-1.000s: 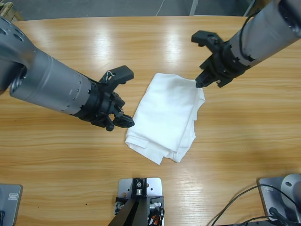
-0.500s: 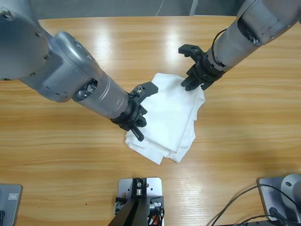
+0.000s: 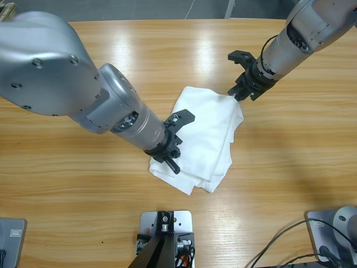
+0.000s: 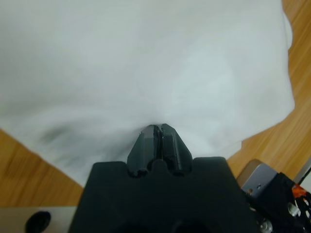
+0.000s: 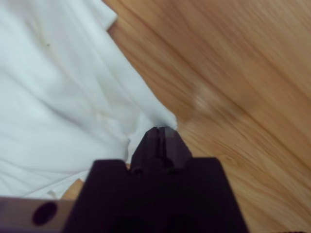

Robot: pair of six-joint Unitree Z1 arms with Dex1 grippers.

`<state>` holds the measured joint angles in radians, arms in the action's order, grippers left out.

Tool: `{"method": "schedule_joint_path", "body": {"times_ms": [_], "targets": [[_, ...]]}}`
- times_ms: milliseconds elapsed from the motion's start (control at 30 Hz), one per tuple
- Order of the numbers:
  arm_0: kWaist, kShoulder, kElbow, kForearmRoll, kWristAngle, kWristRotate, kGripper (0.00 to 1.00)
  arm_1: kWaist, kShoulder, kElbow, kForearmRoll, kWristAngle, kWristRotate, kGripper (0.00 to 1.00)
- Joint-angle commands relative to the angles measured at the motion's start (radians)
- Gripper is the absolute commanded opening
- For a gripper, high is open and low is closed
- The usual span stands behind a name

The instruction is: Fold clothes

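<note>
Two silver-grey arms are seen, built of smooth rounded cylinders dotted with small dark screw holes. Each ends in a matt black hand: the left hand [image 3: 172, 144] and the right hand [image 3: 239, 82], both with angular black jaws. A thin black cable is looped beside the right arm's wrist

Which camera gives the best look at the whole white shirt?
The high view: the folded T-shirt lies whole on the table. Each wrist view shows only part of it, at closed jaws.
</note>
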<state>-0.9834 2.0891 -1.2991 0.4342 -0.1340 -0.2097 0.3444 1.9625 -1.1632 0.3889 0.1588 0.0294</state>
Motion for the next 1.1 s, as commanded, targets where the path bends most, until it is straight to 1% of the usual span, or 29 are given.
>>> {"method": "schedule_joint_path", "body": {"times_ms": [33, 200, 300, 333, 367, 400, 467, 500, 533, 633, 667, 767, 833, 867, 967, 1033, 1100], "targets": [[-0.037, 0.078, 0.006, -0.091, 0.007, -0.033, 0.0, -0.008, -0.055, 0.028, 0.016, -0.035, -0.006, 0.0], [-0.037, 0.018, 0.011, -0.098, 0.007, -0.033, 0.0, -0.008, -0.227, 0.01, 0.084, -0.057, -0.006, 0.0], [-0.037, -0.085, 0.042, -0.069, 0.012, -0.044, 0.0, -0.008, -0.325, -0.006, 0.126, -0.068, 0.01, 0.0], [-0.037, -0.134, 0.053, -0.055, 0.03, -0.046, 0.342, -0.008, -0.352, -0.009, 0.141, -0.068, 0.019, 0.204], [-0.037, -0.184, 0.063, -0.051, 0.056, -0.044, 0.803, -0.008, -0.387, -0.003, 0.15, -0.073, 0.027, 0.848], [-0.037, -0.225, 0.067, -0.051, 0.08, -0.012, 0.957, -0.007, -0.413, 0.008, 0.153, -0.069, 0.039, 0.99], [-0.035, -0.269, 0.057, -0.051, 0.126, 0.04, 0.964, 0.0, -0.461, 0.038, 0.153, -0.062, 0.05, 1.0], [-0.032, -0.269, 0.044, -0.046, 0.127, 0.069, 0.963, 0.002, -0.484, 0.058, 0.153, -0.062, 0.05, 1.0], [-0.031, -0.259, 0.023, -0.025, 0.126, 0.154, 0.958, 0.002, -0.508, 0.077, 0.153, -0.062, 0.05, 1.0], [-0.031, -0.178, -0.085, 0.128, 0.122, 0.409, 0.954, 0.002, -0.577, 0.123, 0.163, -0.065, 0.05, 1.0], [-0.031, -0.153, -0.113, 0.158, 0.122, 0.492, 0.958, 0.002, -0.596, 0.135, 0.167, -0.066, 0.05, 1.0], [-0.028, -0.077, -0.206, 0.2, 0.123, 0.631, 0.959, 0.002, -0.64, 0.165, 0.183, -0.078, 0.049, 1.0], [-0.028, -0.006, -0.318, 0.269, 0.132, 0.728, 0.968, 0.002, -0.662, 0.178, 0.199, -0.079, 0.049, 1.0], [-0.028, 0.029, -0.38, 0.309, 0.146, 0.768, 0.996, 0.002, -0.671, 0.184, 0.206, -0.079, 0.049, 1.0], [-0.023, 0.109, -0.539, 0.395, 0.177, 0.823, 1.0, 0.002, -0.695, 0.217, 0.204, -0.077, 0.047, 1.0], [-0.009, 0.137, -0.611, 0.449, 0.182, 0.858, 1.0, 0.002, -0.712, 0.238, 0.201, -0.074, 0.04, 1.0], [0.002, 0.145, -0.654, 0.488, 0.182, 0.913, 1.0, 0.002, -0.72, 0.262, 0.191, -0.065, 0.029, 1.0]]}}
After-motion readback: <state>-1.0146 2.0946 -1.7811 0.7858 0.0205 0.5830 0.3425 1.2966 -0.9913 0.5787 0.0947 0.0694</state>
